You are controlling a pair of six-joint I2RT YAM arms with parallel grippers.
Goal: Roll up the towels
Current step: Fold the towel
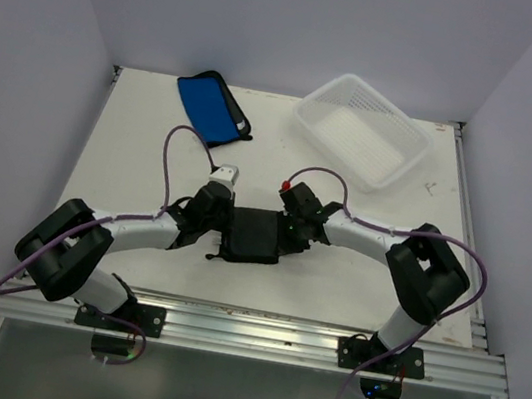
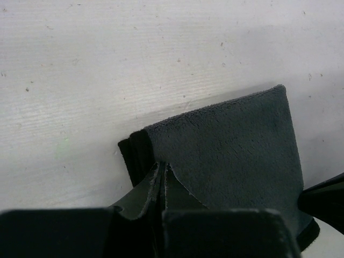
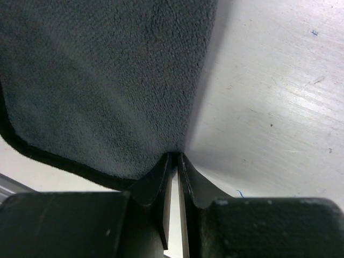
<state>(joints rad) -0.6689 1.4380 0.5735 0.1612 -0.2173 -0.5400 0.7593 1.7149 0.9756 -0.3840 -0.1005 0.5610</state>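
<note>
The dark grey-and-black towel [image 1: 252, 235] lies folded at the table's middle, between my two grippers. My left gripper [image 1: 218, 235] is shut on its left edge; in the left wrist view the fingertips [image 2: 163, 166] pinch the grey nap of the towel [image 2: 231, 150], with stacked black layers at its left edge. My right gripper [image 1: 287, 231] is shut on its right edge; in the right wrist view the tips [image 3: 174, 156] meet at the rim of the towel [image 3: 107, 80]. The blue towel [image 1: 212, 107], edged in black, lies flat at the back left, away from both grippers.
A white perforated plastic basket [image 1: 393, 164] stands at the back right. White walls enclose the table on three sides. An aluminium rail [image 1: 255, 330] runs along the near edge by the arm bases.
</note>
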